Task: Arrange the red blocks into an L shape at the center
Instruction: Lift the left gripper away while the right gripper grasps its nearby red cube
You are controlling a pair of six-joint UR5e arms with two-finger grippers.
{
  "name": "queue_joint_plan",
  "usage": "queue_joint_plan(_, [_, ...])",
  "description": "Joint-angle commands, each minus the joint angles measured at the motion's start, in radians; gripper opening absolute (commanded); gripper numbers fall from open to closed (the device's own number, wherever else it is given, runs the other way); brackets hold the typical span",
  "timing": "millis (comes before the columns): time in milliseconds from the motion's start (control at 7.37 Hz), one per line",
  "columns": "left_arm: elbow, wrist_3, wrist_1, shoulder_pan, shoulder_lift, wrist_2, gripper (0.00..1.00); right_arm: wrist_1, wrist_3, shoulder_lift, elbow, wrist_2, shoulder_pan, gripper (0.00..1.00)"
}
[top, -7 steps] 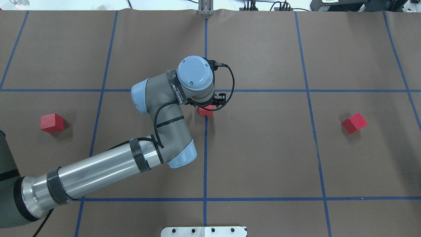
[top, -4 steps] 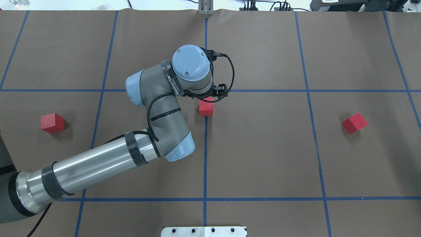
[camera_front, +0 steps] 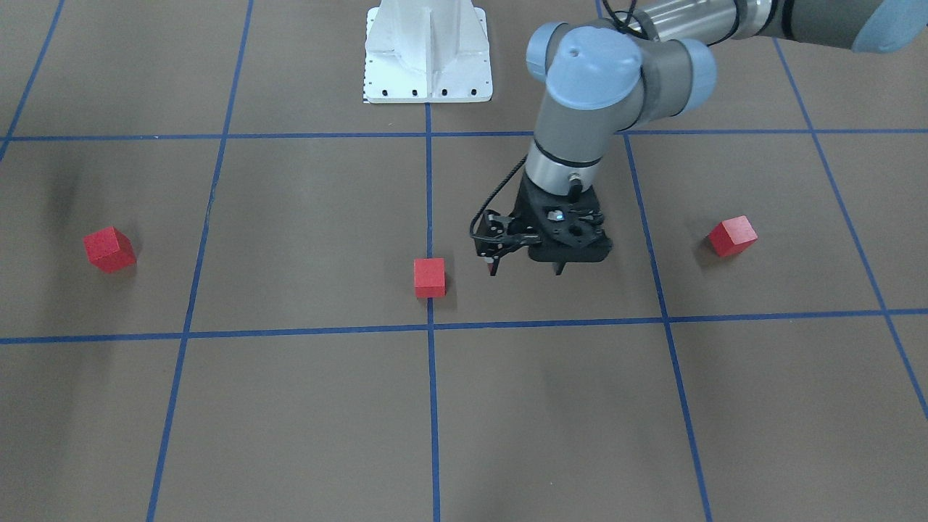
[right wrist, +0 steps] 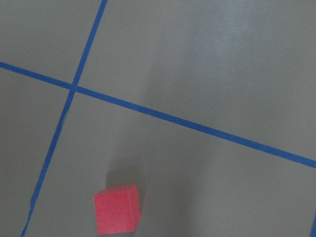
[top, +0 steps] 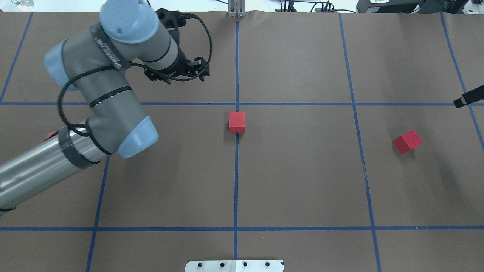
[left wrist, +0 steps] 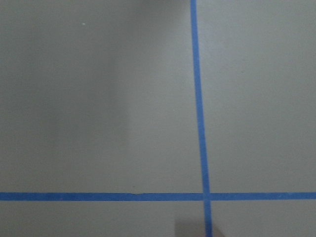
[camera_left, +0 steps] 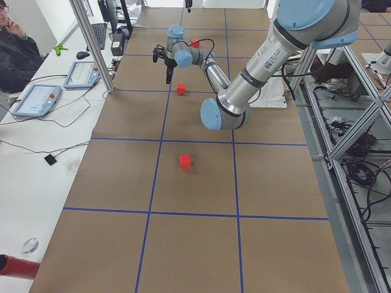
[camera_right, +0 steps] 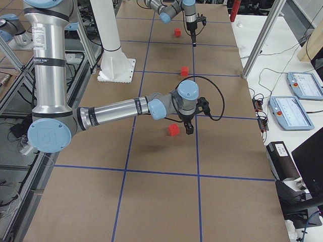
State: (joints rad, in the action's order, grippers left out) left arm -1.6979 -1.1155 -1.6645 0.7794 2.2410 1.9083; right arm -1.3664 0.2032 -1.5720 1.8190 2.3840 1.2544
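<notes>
One red block (top: 237, 121) sits on the middle blue tape line at the center (top: 257, 151); it also shows in the front view (camera_front: 429, 277). A second red block (top: 407, 141) lies tilted at the right. The third red block (camera_front: 732, 235) lies at the robot's left, mostly hidden under the left arm in the overhead view. My left gripper (camera_front: 525, 270) is open and empty, raised above the table to the left of the centre block. My right gripper (top: 469, 97) shows only as a dark tip at the right edge; it is empty, but I cannot tell whether it is open or closed. Its wrist view shows the right block (right wrist: 117, 209).
The white metal base (top: 234, 265) stands at the near middle edge of the table. Blue tape lines (left wrist: 204, 196) divide the brown surface into squares. Frame posts and a side table with tablets (camera_left: 36, 97) stand beyond the far edge.
My left gripper has lifted off the centre block and swung up and to the left. The block stays on the middle line. The right gripper's tip has come into view.
</notes>
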Motion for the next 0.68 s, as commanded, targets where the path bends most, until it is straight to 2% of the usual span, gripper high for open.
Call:
queue_joint_plan(0, [-0.121, 0.054, 0.012, 0.056, -0.124, 0.008, 1.0, 0.01, 0.038, 0.014, 0.003, -0.092, -0.128, 0.99])
queue_joint_plan(543, [-0.121, 0.054, 0.009, 0.06, -0.146, 0.006, 1.0, 0.009, 0.036, 0.014, -0.046, -0.1, -0.242, 0.99])
